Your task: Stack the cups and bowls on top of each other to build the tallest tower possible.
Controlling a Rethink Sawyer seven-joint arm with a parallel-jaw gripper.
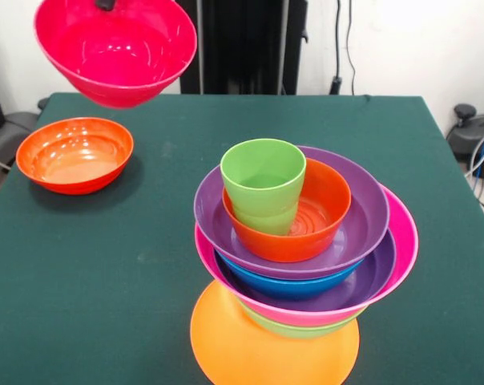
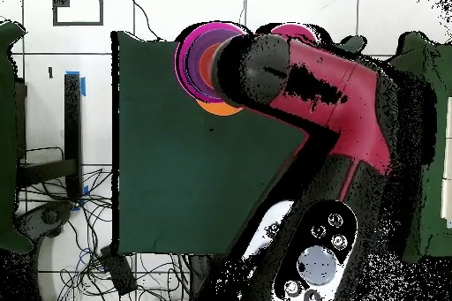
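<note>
The tower (image 1: 302, 241) stands near the table's front edge. Its base is an upturned orange bowl (image 1: 258, 349). Above it are nested a green bowl (image 1: 298, 327), a pink bowl (image 1: 398, 249), a purple one, a blue bowl (image 1: 294, 286), a second purple bowl (image 1: 358, 212) and a red-orange bowl (image 1: 322, 212). The light-green cup (image 1: 263, 183) stands upright on top. A magenta-red bowl (image 1: 118, 52) hangs tilted in the air at the upper left. My gripper (image 1: 106, 4) is shut on its far rim, only a dark tip showing. In the overhead view the arm (image 2: 335, 112) hides the gripper and part of the tower (image 2: 199, 59).
Another red-orange bowl (image 1: 75, 154) sits upright on the green table (image 1: 146, 249) at the left, below the held bowl. Cables and a floor stand lie beyond the table's edges (image 2: 79, 227).
</note>
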